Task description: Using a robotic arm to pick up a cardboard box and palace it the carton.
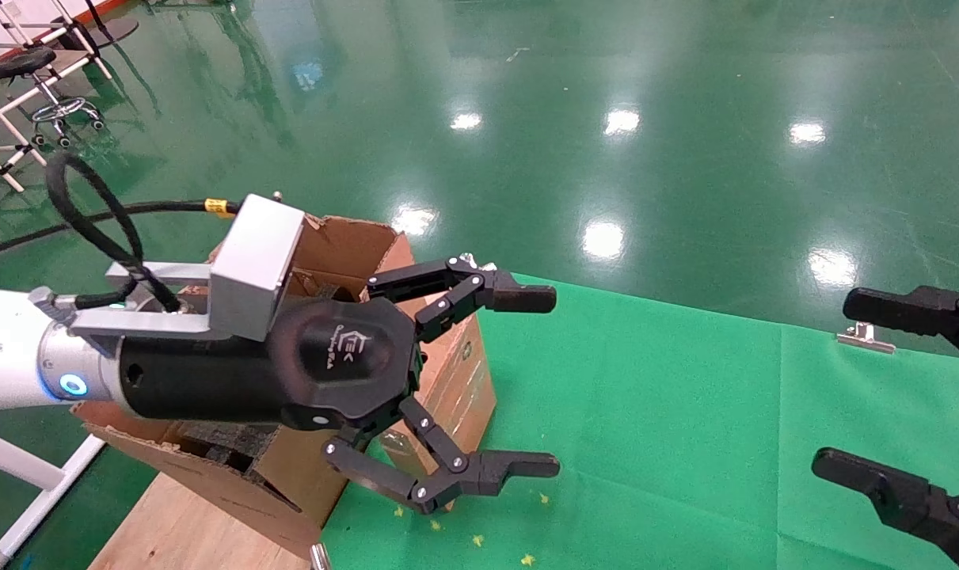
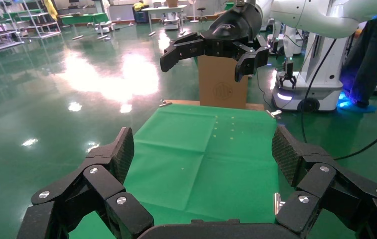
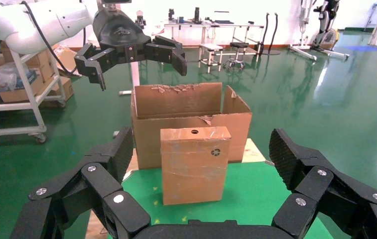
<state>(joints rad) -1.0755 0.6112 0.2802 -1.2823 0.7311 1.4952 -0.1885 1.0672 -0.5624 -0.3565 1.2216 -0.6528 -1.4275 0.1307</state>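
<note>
- Head view: we find the left gripper (image 1: 479,380) spread wide and empty, hovering over the cardboard box (image 1: 447,372), which stands upright on the green mat (image 1: 645,412) just beside the carton (image 1: 234,467), at the carton's 3 o'clock. The right gripper (image 1: 883,388), also spread, waits at the mat's 3 o'clock edge.
- Left wrist view: our own fingers (image 2: 104,179) frame bare mat.
- Right wrist view: box touches nothing but mat. We judge the pick not yet begun; next, descend and close.
</note>
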